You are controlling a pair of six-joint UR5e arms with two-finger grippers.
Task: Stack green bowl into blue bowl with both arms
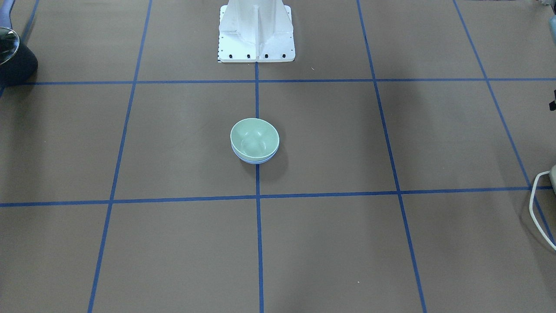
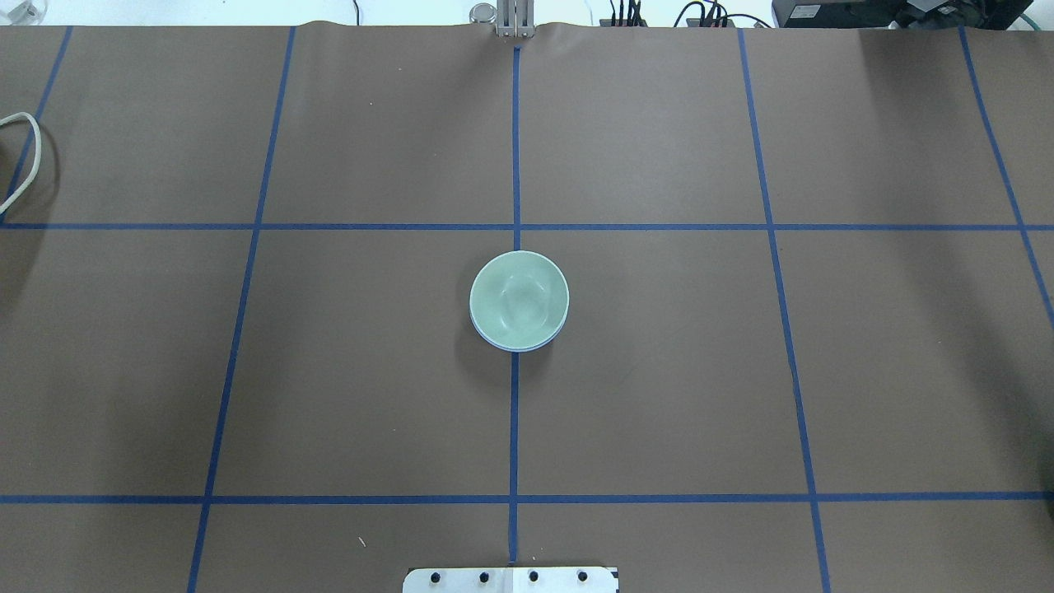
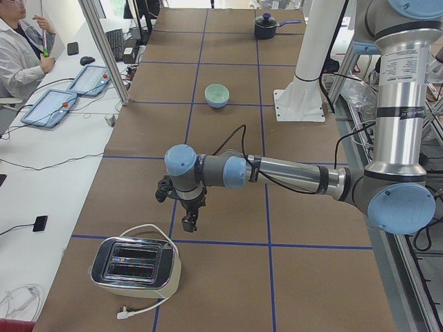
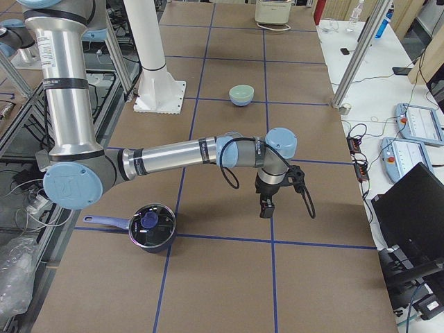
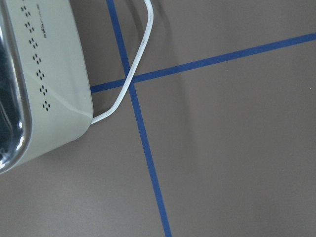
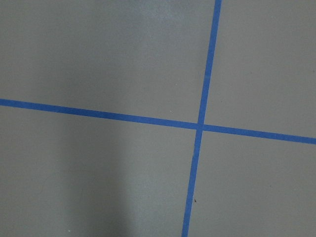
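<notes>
The green bowl [image 1: 254, 138] sits nested upright inside the blue bowl [image 1: 256, 161] at the table's centre, on the middle blue tape line. Only a thin blue rim shows under the green one. In the overhead view the green bowl [image 2: 519, 301] covers nearly all of the blue one. Neither arm shows in these two views. My left gripper [image 3: 188, 223] hangs above the table near the toaster, far from the bowls. My right gripper [image 4: 266, 208] hangs above the table near the pot, also far from them. I cannot tell whether either is open or shut.
A silver toaster [image 3: 135, 268] with a white cable [image 5: 133, 74] stands at the table's left end. A dark lidded pot [image 4: 151, 225] stands at the right end. The white pedestal [image 1: 256, 30] stands behind the bowls. Blue tape lines grid the brown table [image 2: 659, 371].
</notes>
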